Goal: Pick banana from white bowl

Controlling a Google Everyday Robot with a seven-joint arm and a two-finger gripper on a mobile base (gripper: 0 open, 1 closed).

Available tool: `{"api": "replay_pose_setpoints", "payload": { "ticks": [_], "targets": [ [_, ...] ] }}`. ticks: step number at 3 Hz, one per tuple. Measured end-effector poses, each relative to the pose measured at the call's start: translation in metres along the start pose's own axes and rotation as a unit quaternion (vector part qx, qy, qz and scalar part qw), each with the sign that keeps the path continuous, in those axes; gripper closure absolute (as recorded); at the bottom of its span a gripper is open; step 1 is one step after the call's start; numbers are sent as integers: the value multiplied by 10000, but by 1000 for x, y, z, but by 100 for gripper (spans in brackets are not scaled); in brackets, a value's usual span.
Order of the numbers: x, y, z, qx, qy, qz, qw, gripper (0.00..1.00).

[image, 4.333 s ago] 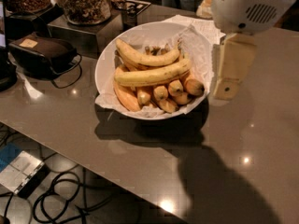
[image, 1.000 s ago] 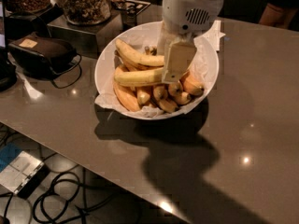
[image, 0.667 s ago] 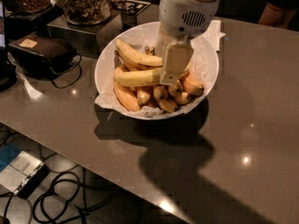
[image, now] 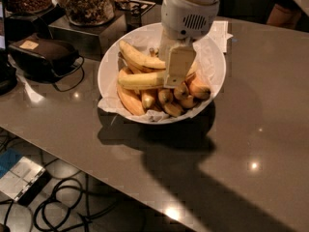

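Note:
The white bowl (image: 104,70) stands on the grey-brown table and is lined with crumpled white paper. The banana (image: 141,80), long, thick and pale yellow, lies across the middle of the bowl. A slimmer, more curved banana (image: 139,57) lies behind it. Short orange-yellow bananas (image: 179,98) fill the front and right of the bowl. My gripper (image: 178,70) hangs from the white wrist over the bowl's middle, down at the right end of the banana and hiding that end.
Glass jars of snacks (image: 87,3) stand on a metal box at the back left. A black device with a cable (image: 42,56) sits at the left. The table's front edge runs diagonally; cables (image: 72,202) lie on the floor below.
My gripper has moved from the right of the bowl to over its middle, then edged slightly left and down onto the banana's right end.

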State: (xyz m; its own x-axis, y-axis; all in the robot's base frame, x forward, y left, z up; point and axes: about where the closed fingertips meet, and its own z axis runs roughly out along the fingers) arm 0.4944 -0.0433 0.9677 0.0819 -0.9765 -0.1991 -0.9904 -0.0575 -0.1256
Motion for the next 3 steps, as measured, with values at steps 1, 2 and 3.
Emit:
{"api": "replay_pose_setpoints", "payload": {
  "ticks": [1, 2, 3],
  "targets": [
    [0, -5, 8, -74, 28, 24, 10000, 45],
    [2, -8, 15, -135, 73, 58, 9999, 47],
    [3, -9, 19, -168, 112, 79, 9998, 49]
  ]
}}
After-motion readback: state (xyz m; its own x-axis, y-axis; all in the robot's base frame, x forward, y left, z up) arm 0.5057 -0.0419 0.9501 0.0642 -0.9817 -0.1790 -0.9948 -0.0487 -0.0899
